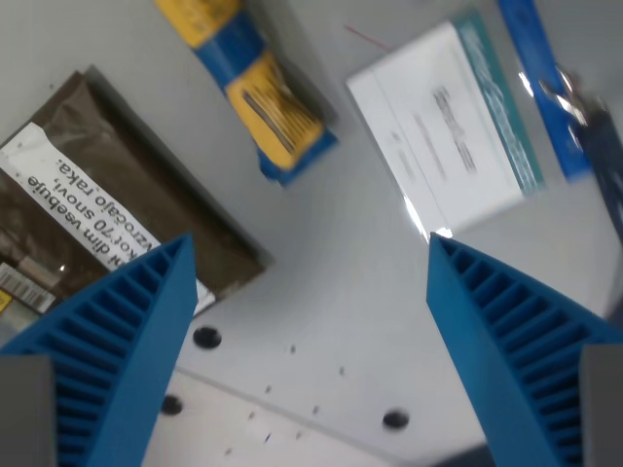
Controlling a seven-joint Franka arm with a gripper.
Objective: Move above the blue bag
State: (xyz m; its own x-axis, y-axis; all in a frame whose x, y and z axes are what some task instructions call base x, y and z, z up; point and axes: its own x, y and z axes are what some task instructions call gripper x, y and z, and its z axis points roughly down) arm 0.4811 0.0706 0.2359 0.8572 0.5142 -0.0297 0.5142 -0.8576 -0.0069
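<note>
A blue bag with yellow panels (251, 83) lies tilted on the grey table (331, 311) at the top middle of the wrist view. Its upper end is cut off by the frame edge. My gripper (310, 243) is open and empty, with its two blue ribbed fingers at the lower left (127, 341) and lower right (506, 331). The gap between the fingertips sits over bare table, below the bag in the picture and apart from it.
A brown packet with a white printed label (107, 209) lies at the wrist view's left, partly behind the left finger. A white packet with a teal edge (448, 131) lies at the upper right. A blue strip (545, 92) runs beside it. Dark holes (394, 419) dot the table.
</note>
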